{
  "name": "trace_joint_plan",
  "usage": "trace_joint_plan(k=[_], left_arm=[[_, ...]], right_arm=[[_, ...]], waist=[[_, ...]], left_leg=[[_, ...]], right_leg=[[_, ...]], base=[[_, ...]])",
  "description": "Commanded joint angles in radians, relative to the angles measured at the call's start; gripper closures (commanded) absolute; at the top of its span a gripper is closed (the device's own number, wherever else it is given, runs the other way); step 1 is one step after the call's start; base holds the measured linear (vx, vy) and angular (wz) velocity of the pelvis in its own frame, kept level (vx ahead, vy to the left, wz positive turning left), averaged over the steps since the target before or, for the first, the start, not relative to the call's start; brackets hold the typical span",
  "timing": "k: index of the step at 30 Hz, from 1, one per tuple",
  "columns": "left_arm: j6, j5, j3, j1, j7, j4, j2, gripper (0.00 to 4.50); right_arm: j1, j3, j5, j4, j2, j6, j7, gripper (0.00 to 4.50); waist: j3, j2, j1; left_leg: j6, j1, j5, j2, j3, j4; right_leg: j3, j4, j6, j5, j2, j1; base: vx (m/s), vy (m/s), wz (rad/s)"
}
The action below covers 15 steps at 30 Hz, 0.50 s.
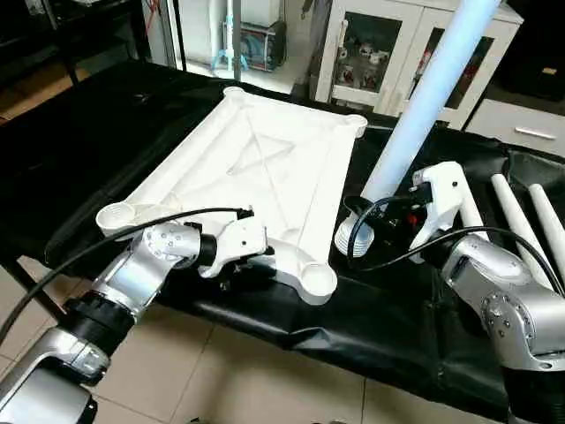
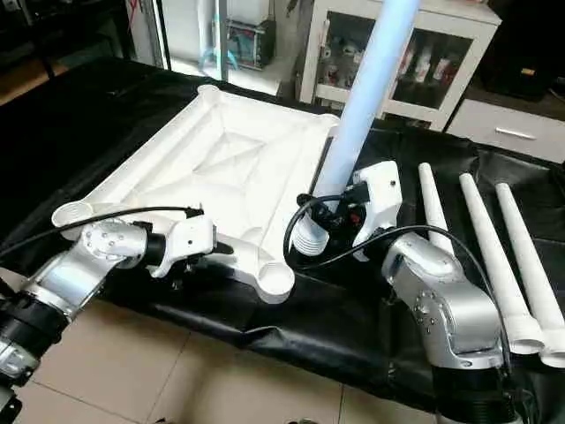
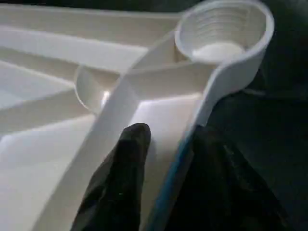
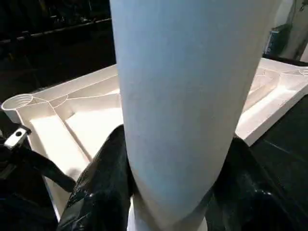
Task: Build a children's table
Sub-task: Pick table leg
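The white tabletop (image 1: 256,168) lies upside down on the black-covered bench, ribs and round corner sockets facing up. At its near edge my left gripper (image 3: 171,139) straddles the rim wall beside the near right socket (image 3: 221,29). One finger (image 3: 127,163) is inside and stands a little off the wall, so the gripper is open. My right gripper (image 4: 173,192) is shut on a white leg (image 1: 424,106) held upright. The leg's ribbed end (image 1: 353,237) hangs just right of the tabletop, close to the near right socket (image 1: 318,281). Three more legs (image 2: 485,247) lie flat at the right.
The black cloth (image 1: 88,150) covers the bench, whose front edge drops to a tiled floor (image 1: 221,371). A white cabinet with glass doors (image 1: 371,53) stands behind. Black cables (image 1: 388,256) loop over both forearms.
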Motion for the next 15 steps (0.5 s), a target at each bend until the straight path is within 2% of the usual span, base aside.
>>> trace_joint_plan(k=[1, 3, 7, 9, 15], left_arm=[[-0.014, 0.033, -0.014, -0.019, 0.027, 0.016, -0.011, 3.02], [-0.019, 0.049, -0.023, -0.02, 0.036, 0.028, -0.02, 3.27], [-0.015, 0.056, -0.025, -0.018, 0.036, 0.023, -0.031, 3.47], [-0.015, 0.058, -0.023, -0.015, 0.036, 0.019, -0.038, 3.63], [0.026, 0.049, -0.011, 0.011, 0.026, -0.026, -0.066, 3.99]], right_arm=[[-0.002, -0.006, -0.002, -0.031, -0.014, -0.007, 0.004, 2.67], [-0.003, -0.004, -0.002, -0.031, -0.012, -0.006, 0.003, 2.67], [-0.003, -0.005, -0.001, -0.031, -0.013, -0.004, 0.004, 2.67], [-0.003, -0.006, -0.001, -0.03, -0.014, -0.004, 0.004, 2.67], [-0.002, -0.014, 0.001, -0.024, -0.013, -0.002, 0.0, 2.67]], waist=[[-0.066, 0.004, -0.006], [-0.065, 0.003, -0.005], [-0.065, 0.001, -0.006], [-0.066, 0.0, -0.009], [-0.07, -0.001, -0.026]], left_leg=[[-0.017, -0.007, -0.194, -0.006, 0.023, -0.087], [-0.016, -0.008, -0.201, -0.006, 0.023, -0.088], [-0.014, -0.009, -0.202, -0.006, 0.022, -0.088], [-0.016, -0.013, -0.192, -0.007, 0.02, -0.088], [-0.004, -0.017, -0.148, -0.006, 0.021, -0.085]], right_leg=[[0.025, -0.073, -0.095, -0.372, -0.033, 0.07], [0.025, -0.077, -0.084, -0.402, -0.034, 0.068], [0.025, -0.078, -0.072, -0.422, -0.034, 0.067], [0.024, -0.076, -0.072, -0.415, -0.035, 0.07], [0.024, -0.066, -0.115, -0.31, -0.033, 0.076]], base=[[0.0, 0.0, 0.0], [0.0, 0.0, 0.0], [0.0, 0.0, 0.0], [0.0, 0.0, 0.0], [0.0, 0.0, 0.0]])
